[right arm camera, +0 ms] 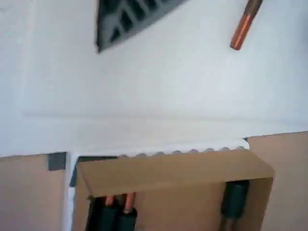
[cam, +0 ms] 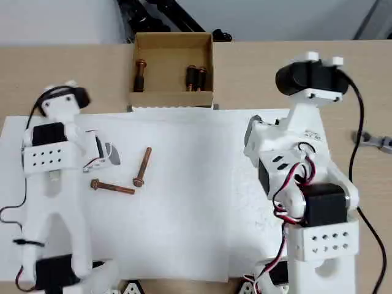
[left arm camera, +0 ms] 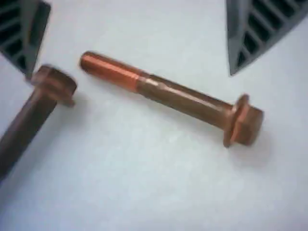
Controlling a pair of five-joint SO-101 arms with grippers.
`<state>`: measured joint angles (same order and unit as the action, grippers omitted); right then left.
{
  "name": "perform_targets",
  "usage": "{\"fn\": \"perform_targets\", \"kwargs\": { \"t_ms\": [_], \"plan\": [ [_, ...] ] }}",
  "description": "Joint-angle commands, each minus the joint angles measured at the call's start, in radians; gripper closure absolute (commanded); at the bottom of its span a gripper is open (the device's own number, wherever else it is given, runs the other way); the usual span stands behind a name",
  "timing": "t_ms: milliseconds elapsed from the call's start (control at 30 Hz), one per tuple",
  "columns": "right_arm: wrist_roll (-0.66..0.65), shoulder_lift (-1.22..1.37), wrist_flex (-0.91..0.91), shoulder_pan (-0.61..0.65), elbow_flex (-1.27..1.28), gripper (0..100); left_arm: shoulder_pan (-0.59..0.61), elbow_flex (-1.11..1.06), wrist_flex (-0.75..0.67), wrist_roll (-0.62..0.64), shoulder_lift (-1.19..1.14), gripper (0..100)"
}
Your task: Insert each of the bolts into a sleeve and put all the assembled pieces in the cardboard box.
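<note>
Two copper bolts lie on the white mat (cam: 202,220): one slanted (cam: 143,166), one lying flat (cam: 113,187). In the left wrist view my left gripper (left arm camera: 129,74) is open and hangs just above a bolt (left arm camera: 173,98), one finger (left arm camera: 24,33) to each side; the second bolt's head (left arm camera: 50,84) lies close by. From above, the left gripper (cam: 108,153) sits just beside both bolts. The cardboard box (cam: 173,97) holds three bolts in dark sleeves: one (cam: 140,75) alone, two (cam: 196,78) together. My right gripper (cam: 252,138) hangs over the mat, right of the box.
The box (right arm camera: 173,175) stands on the wooden table against the mat's far edge. A metal tool (cam: 371,140) lies at the table's right edge. Dark gear (cam: 159,15) stands behind the box. Both arm bases occupy the near corners.
</note>
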<state>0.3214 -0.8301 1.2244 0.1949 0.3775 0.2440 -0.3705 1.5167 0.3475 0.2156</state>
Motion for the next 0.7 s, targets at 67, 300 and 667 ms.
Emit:
{"fn": "perform_targets", "kwargs": {
  "t_ms": [67, 300, 667],
  "plan": [
    [0.012, -0.019, -0.05, -0.012, 0.044, 85.1, -0.002, 0.021, 0.009, 0.275, -0.103, 75],
    [0.012, -0.021, -0.051, -0.012, 0.078, 85.1, 0.0, 0.042, 0.003, 0.29, -0.322, 76],
    [0.009, -0.021, -0.042, -0.013, 0.087, 85.1, 0.018, 0.202, 0.002, 0.33, -0.674, 77]
  ]
}}
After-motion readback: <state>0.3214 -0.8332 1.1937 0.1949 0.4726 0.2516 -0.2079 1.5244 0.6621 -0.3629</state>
